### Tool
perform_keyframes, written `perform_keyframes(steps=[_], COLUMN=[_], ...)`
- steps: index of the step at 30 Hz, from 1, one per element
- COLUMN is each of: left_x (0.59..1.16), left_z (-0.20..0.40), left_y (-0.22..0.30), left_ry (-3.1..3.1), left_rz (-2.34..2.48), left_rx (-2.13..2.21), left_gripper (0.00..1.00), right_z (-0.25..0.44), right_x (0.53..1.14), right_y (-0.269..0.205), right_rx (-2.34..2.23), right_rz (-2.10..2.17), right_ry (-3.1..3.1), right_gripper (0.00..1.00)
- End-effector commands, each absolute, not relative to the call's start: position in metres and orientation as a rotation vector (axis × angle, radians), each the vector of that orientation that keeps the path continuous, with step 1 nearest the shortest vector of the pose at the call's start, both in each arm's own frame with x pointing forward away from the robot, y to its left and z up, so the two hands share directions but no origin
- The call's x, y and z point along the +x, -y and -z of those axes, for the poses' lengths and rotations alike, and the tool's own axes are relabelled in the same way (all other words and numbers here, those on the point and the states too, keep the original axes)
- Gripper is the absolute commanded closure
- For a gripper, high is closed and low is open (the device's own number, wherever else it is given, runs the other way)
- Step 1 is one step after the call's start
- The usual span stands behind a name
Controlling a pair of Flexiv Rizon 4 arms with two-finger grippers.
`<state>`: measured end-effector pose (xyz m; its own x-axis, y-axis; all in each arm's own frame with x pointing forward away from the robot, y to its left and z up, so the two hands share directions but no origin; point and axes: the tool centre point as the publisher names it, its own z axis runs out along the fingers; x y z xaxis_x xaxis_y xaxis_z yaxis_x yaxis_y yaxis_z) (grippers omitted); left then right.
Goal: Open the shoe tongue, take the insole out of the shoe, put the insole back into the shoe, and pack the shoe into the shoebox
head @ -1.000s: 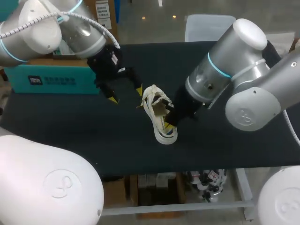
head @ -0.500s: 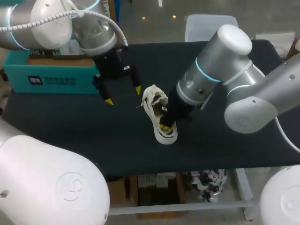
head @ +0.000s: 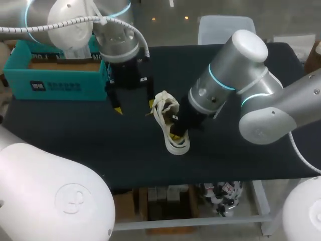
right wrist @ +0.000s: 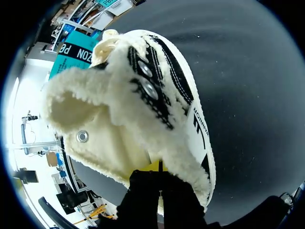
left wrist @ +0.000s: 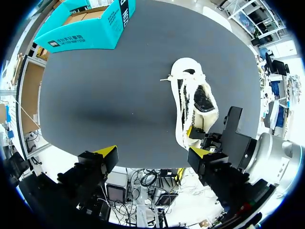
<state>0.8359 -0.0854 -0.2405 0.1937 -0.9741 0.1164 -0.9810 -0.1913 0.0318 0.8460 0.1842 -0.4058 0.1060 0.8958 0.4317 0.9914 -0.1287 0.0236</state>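
Presently, item by item, grippers first.

Right gripper [head: 175, 134]: closed to a narrow gap. Its fingertips are inside the fleece-lined opening at the heel end of the shoe [head: 168, 120]. In its own wrist view the black fingers [right wrist: 143, 191] stand almost together, and a sliver of yellow tip shows against the fleece. In the left wrist view one yellow tip of the right gripper [left wrist: 194, 132] lies inside the opening of the shoe [left wrist: 193, 102].

Left gripper [head: 134, 106]: spread wide, holding nothing, touching nothing. It hangs above the table [head: 75, 130] just beside the shoe's toe end, on the shoebox side. In its own view the left gripper [left wrist: 153, 153] looks out over bare table, with the shoe ahead of one finger.

Shoe [right wrist: 157, 95]: cream-white, with thick pale fleece lining, dark stitched bands carrying metal eyelets, and dark lettering on the side wall. The flaps are folded outward, and the dark inside shows from above. A loose lace end sticks out near the toe.

Orientation: the long axis runs diagonally. The heel is toward the table's near edge, at the right gripper. The toe points away, toward the far side and the shoebox.

Shoebox [head: 55, 75]: teal, open-topped, at the table's far left, well apart from the shoe.
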Motion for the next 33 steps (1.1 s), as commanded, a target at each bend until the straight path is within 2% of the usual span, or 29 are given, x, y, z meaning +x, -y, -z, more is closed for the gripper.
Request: perform_keyframes(steps=[1, 11, 22, 33], left_x=[0.840, 0.842, 0.845, 0.852], left_z=[0.245, 0.244, 0.246, 0.251], left_y=[0.085, 0.079, 0.088, 0.116], left_ry=[1.929, 1.924, 1.925, 1.952], left_rz=[-0.108, -0.120, -0.080, -0.038], left_rx=[2.338, 2.338, 2.338, 2.330], left_gripper=[0.00, 0.00, 0.00, 0.00], right_z=[0.398, 0.363, 0.321, 0.303], right_x=[0.841, 0.838, 0.847, 0.887], right_y=[-0.184, -0.168, -0.125, -0.073], right_rx=[-2.195, -2.218, -2.180, -2.178], right_rz=[0.637, 0.672, 0.727, 0.564], right_ry=[1.891, 1.952, 2.101, 2.071], right_gripper=[1.00, 1.00, 1.00, 1.00])
